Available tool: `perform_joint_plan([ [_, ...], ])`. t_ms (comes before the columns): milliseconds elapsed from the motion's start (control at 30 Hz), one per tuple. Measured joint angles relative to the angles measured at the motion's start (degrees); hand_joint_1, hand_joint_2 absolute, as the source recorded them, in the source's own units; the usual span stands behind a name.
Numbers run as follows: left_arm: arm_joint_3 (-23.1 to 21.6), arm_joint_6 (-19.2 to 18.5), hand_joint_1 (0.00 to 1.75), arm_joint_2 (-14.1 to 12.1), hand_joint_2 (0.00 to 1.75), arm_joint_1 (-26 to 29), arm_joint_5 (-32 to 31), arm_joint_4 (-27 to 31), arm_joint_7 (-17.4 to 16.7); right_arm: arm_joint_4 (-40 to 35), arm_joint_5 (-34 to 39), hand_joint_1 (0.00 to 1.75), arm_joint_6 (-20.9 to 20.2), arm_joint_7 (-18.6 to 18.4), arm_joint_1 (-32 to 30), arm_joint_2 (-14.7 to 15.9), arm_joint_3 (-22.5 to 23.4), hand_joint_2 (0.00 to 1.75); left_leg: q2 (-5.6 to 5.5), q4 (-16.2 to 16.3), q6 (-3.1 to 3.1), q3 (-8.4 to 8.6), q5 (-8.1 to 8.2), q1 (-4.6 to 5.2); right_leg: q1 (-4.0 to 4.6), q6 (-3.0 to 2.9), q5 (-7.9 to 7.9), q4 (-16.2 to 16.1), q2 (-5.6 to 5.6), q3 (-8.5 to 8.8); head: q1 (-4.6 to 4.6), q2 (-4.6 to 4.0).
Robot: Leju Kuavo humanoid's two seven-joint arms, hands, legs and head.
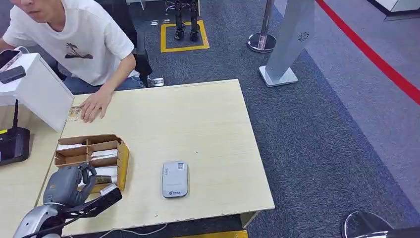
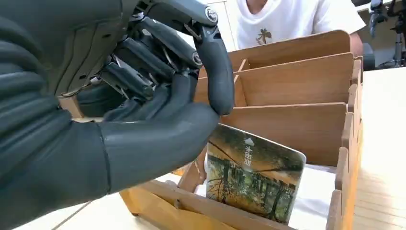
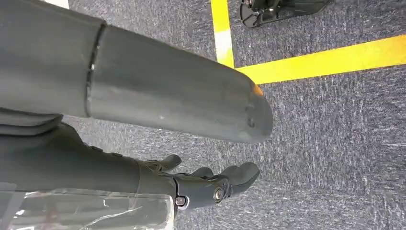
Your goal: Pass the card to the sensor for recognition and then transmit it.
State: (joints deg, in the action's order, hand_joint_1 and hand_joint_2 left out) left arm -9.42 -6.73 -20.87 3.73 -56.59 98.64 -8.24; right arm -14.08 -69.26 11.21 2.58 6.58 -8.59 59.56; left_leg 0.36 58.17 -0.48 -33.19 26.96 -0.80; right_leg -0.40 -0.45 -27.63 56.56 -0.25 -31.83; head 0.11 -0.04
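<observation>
The left hand [image 2: 158, 105] is hovering at the wooden box [image 1: 91, 156] in the lower left of the head view, fingers [image 2: 215, 72] curled and pinching the card by its corner. The card [image 2: 253, 175] is leaning in the nearest compartment, its upper corner held between the thumb and index fingertip, long axis running along the divider. The right hand [image 3: 210, 184] is hanging over the floor, fingers loosely apart. The sensor [image 1: 175, 179] is lying right of the box on the worktop [image 1: 198, 124], with open surface between.
</observation>
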Motion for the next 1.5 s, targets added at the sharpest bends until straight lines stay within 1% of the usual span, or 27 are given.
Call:
perform_joint_plan([
  [733, 0.00, -0.20, 1.75, -0.28, 1.75, -0.71, 0.74, 0.02, 0.09, 0.00, 0.15, 0.00, 0.04, 0.37, -0.01, 0.00, -0.02, 0.00, 0.00, 0.00, 0.00, 0.00, 0.00, 0.00, 0.00, 0.00, 0.00, 0.00, 0.00, 0.00, 0.00, 0.00],
  [767, 0.00, -0.24, 1.41, -0.28, 1.75, -0.74, 1.11, 0.02, 0.15, 0.00, 0.15, 0.00, 0.04, 0.37, -0.01, 0.00, -0.02, 0.00, 0.00, 0.00, 0.00, 0.00, 0.00, 0.00, 0.00, 0.00, 0.00, 0.00, 0.00, 0.00, -0.02, 0.00],
  [800, 0.00, -0.33, 0.00, -0.31, 1.75, -0.79, 1.60, 0.02, 0.17, 0.00, 0.15, 0.00, 0.04, 0.37, -0.01, 0.00, -0.02, 0.00, 0.00, 0.00, 0.00, 0.00, 0.00, 0.00, 0.00, 0.00, 0.00, 0.00, 0.00, 0.00, -0.02, 0.00],
  [933, 0.00, -0.55, 0.00, -0.50, 1.75, -0.88, 2.62, 0.02, 0.35, 0.00, 0.15, 0.00, 0.06, 0.37, -0.02, 0.00, -0.04, 0.00, 0.00, 0.00, 0.00, 0.00, 0.00, 0.00, 0.00, 0.00, 0.00, 0.00, 0.00, 0.00, -0.02, 0.00],
  [1500, -0.02, -0.55, 0.00, -0.52, 1.75, -1.08, 2.19, 0.02, 0.11, 0.02, 0.15, 0.00, 0.04, 0.22, -0.04, 0.00, -0.07, 0.00, 0.00, 0.00, 0.00, 0.00, 0.00, 0.00, 0.00, 0.00, 0.00, 0.00, 0.00, -0.01, 0.00, -0.02],
])
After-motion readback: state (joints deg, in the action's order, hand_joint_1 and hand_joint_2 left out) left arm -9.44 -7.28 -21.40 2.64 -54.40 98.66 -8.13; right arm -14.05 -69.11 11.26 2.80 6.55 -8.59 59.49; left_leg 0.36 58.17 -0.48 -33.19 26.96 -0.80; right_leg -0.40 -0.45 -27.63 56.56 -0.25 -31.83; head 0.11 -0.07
